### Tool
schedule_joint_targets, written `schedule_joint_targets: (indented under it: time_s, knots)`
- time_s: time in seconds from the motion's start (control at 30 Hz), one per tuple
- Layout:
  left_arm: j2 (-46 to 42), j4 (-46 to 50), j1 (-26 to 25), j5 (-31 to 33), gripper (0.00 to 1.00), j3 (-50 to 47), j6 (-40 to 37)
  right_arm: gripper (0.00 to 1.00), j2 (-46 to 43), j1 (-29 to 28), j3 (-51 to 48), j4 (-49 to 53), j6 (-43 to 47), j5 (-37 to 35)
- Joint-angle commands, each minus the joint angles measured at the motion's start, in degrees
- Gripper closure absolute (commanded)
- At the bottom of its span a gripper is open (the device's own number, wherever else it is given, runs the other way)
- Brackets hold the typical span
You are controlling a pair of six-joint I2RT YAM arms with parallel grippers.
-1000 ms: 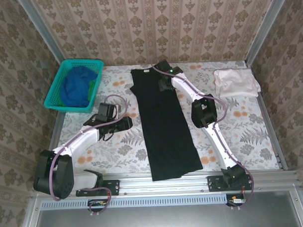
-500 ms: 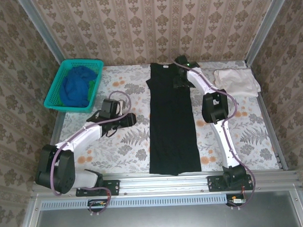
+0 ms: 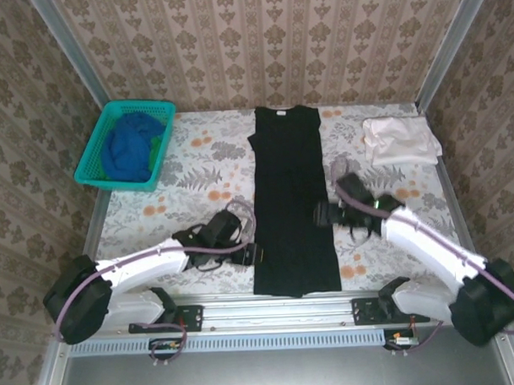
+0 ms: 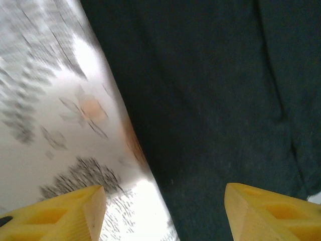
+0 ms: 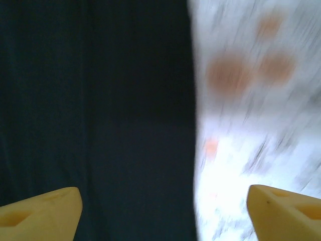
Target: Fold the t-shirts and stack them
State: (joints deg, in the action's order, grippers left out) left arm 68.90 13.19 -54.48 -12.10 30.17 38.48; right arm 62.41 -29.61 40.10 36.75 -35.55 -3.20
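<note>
Centrally, a black t-shirt (image 3: 293,200) lies flat on the flower-patterned table (image 3: 197,161), folded into a long narrow strip that runs from the far edge to the near rail. A pale white-pink t-shirt (image 3: 397,140) sits folded at the far right. A blue t-shirt (image 3: 130,146) is bunched inside a teal basket (image 3: 91,160) at the far left.

The left gripper (image 3: 251,253) is at the strip's left edge, near its hem. Its yellow fingers (image 4: 60,211) are spread wide and hold nothing. The right gripper (image 3: 321,214) is at the opposite edge (its wrist view is blurred), also spread wide and empty-handed.
</note>
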Motion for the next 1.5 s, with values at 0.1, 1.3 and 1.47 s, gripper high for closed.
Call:
schedule_joint_targets:
  time_s: [0.1, 1.3, 1.47]
  knots:
    - [4.05, -3.07, -9.08, 3.58, 0.43, -1.37, 9.34, 0.2, -12.68, -7.93, -13.32, 3.42, -17.19, 4.2]
    - [-2.33, -6.01, -17.21, 3.4, 1.0, -1.65, 13.09, 1.0, -11.58, -23.4, -9.3, 8.32, -23.82, 0.8]
    - [-5.47, -5.15, -11.9, 1.86, 1.0, 0.07, 10.39, 1.0, -8.27, -20.98, -2.21, 9.56, -18.73, -2.33]
